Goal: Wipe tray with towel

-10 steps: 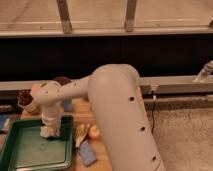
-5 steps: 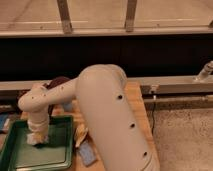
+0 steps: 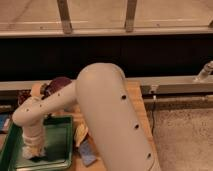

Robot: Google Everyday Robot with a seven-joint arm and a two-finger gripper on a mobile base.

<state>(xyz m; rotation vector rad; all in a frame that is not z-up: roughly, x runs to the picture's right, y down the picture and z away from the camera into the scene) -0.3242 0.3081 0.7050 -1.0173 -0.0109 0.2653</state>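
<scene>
The green tray [image 3: 57,142] lies at the lower left on the wooden table. My gripper [image 3: 32,149] points down into the tray's left half, at the end of the white arm [image 3: 105,115] that fills the middle of the view. A pale bundle that looks like the towel [image 3: 31,151] sits under the gripper, against the tray floor. The gripper's tip is hidden by the wrist and the towel.
A blue sponge [image 3: 88,153] and a yellow item [image 3: 81,133] lie just right of the tray. A dark red bowl [image 3: 58,85] and a small dish [image 3: 23,95] stand behind it. A blue object [image 3: 3,123] is at the left edge. A dark wall runs behind the table.
The arm has swung left and toward the front, carrying the gripper and towel from the tray's middle to its left half.
</scene>
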